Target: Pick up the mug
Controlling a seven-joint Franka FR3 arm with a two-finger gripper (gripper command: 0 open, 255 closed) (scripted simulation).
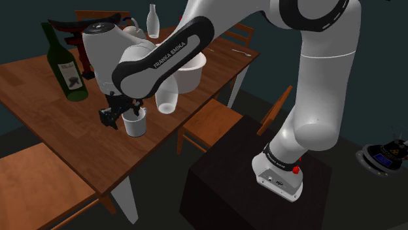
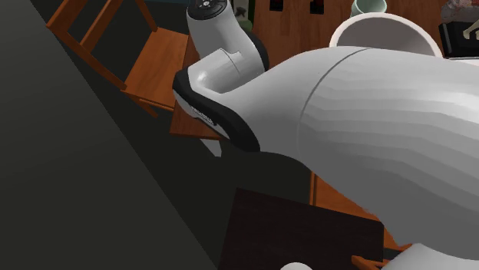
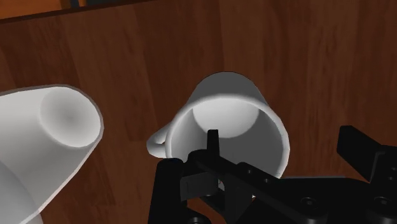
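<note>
White mug (image 3: 230,118) empty, upright on wooden table (image 3: 318,51), gripper (image 3: 283,141) spread over its rim

The white vase (image 1: 166,100) stands just beside the mug (image 1: 135,124), on the side toward the white bowl (image 1: 191,70), so the room there is narrow. On the mug's other side the desk (image 1: 39,111) is bare wood toward its near corner. The green bottle (image 1: 64,64) is well apart, toward the far edge. A chair (image 1: 209,124) stands against the desk's near edge. The claw (image 1: 121,112) hangs over the mug with its fingers apart, one above the opening and one outside the wall.
</note>
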